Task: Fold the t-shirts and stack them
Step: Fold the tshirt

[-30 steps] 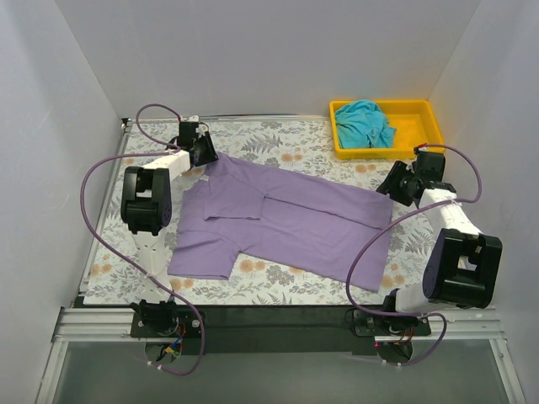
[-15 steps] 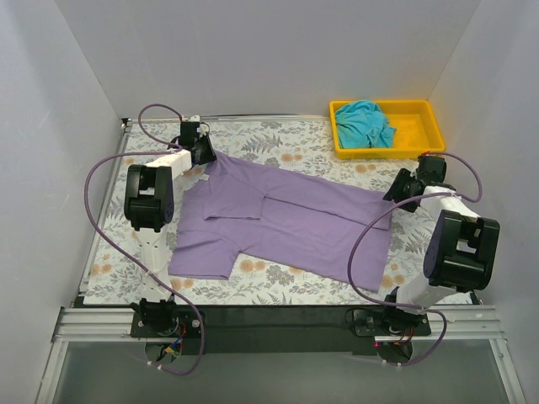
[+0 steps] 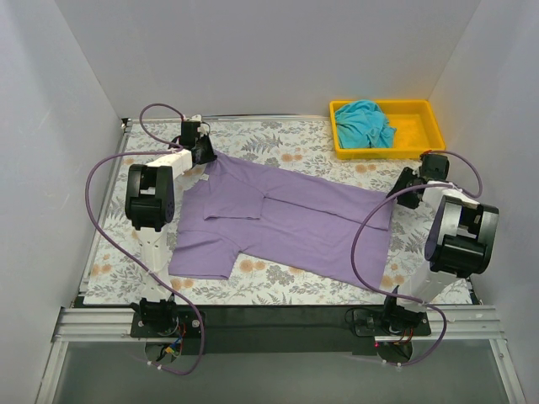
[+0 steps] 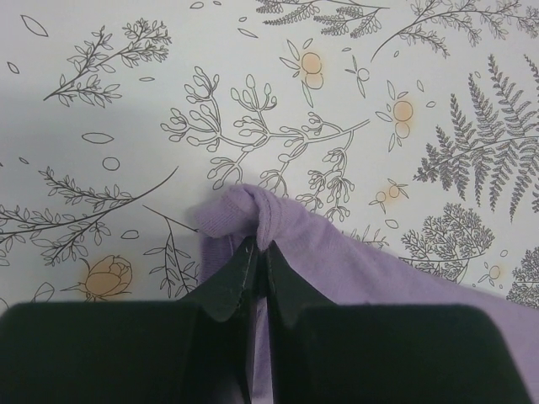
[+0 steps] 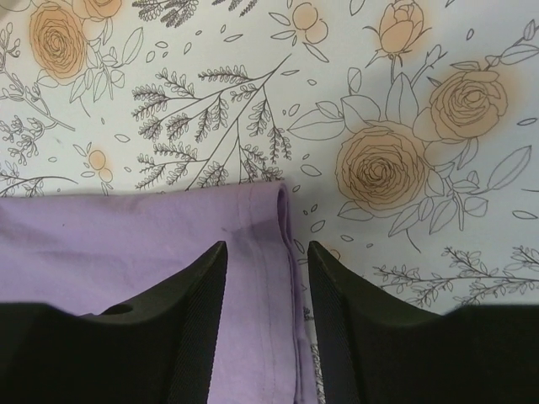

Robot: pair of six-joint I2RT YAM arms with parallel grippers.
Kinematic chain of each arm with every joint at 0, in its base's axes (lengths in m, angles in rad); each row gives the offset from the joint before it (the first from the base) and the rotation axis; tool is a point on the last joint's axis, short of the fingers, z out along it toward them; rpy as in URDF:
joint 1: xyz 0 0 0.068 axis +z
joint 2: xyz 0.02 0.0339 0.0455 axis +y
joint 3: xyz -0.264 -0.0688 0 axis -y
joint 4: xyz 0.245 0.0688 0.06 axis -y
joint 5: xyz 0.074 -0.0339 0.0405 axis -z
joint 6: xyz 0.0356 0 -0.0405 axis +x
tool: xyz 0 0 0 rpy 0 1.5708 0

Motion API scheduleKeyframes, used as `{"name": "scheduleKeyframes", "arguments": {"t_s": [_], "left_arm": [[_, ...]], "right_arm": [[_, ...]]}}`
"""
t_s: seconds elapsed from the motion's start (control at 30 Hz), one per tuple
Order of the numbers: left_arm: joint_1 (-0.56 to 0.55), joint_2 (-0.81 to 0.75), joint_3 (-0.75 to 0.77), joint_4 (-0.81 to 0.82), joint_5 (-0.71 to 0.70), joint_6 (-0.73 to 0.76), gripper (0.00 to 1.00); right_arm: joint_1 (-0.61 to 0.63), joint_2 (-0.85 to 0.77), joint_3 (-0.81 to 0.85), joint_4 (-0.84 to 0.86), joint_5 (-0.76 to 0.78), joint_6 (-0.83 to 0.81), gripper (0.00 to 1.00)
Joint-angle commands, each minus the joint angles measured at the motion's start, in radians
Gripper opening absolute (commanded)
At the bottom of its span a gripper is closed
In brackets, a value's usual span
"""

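Note:
A lavender-purple t-shirt [image 3: 282, 219] lies partly folded across the middle of the flowered table. My left gripper [image 3: 205, 157] sits at its far left corner, shut on a pinched bunch of the purple cloth [image 4: 253, 215]. At the shirt's far right corner is my right gripper [image 3: 402, 190]. In the right wrist view its jaws stand open, astride the hemmed edge of the purple t-shirt [image 5: 265, 252]. A teal t-shirt [image 3: 364, 123] lies crumpled in the yellow tray [image 3: 421, 109].
The yellow tray stands at the back right, close behind my right arm. White walls close in the table on three sides. Purple cables loop from both arms over the table's left and right margins. The table's cover [image 4: 253, 101] is white with printed ferns and roses.
My left gripper has closed on the shirt's corner. My right gripper has swung in toward the shirt's right corner and its jaws have narrowed slightly.

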State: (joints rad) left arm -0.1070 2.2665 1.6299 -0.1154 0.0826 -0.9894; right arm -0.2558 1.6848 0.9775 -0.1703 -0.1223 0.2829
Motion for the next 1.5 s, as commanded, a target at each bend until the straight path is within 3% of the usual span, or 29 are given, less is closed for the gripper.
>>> {"name": "scheduleKeyframes", "arguments": {"t_s": [0.0,0.3,0.43,0.57,0.67,1.13,1.37,1.47], "left_arm": [[0.001,-0.016,0.018,0.014,0.008,0.023,0.04],[0.001,-0.025,-0.007,0.016,0.006,0.026,0.0],[0.003,-0.028,-0.022,0.016,0.0,0.026,0.0],[0.007,-0.03,-0.027,0.019,-0.004,0.028,0.0],[0.018,-0.03,-0.024,0.019,-0.01,0.043,0.0],[0.046,-0.03,-0.001,-0.001,-0.027,0.081,0.0],[0.047,-0.021,0.007,0.017,-0.018,0.031,0.0],[0.047,-0.022,-0.011,0.02,-0.017,0.023,0.0]], "right_arm": [[-0.007,0.024,0.039,0.04,-0.046,-0.024,0.42],[-0.007,0.046,0.035,0.055,-0.083,-0.044,0.34],[-0.008,0.056,0.038,0.057,-0.065,-0.054,0.24],[-0.011,0.055,0.055,0.054,-0.031,-0.086,0.07],[-0.013,0.043,0.072,0.052,0.007,-0.126,0.01],[-0.028,0.084,0.138,0.028,0.039,-0.182,0.01],[-0.028,0.125,0.139,0.025,0.015,-0.172,0.01],[-0.028,0.122,0.135,0.017,0.0,-0.163,0.07]]}}
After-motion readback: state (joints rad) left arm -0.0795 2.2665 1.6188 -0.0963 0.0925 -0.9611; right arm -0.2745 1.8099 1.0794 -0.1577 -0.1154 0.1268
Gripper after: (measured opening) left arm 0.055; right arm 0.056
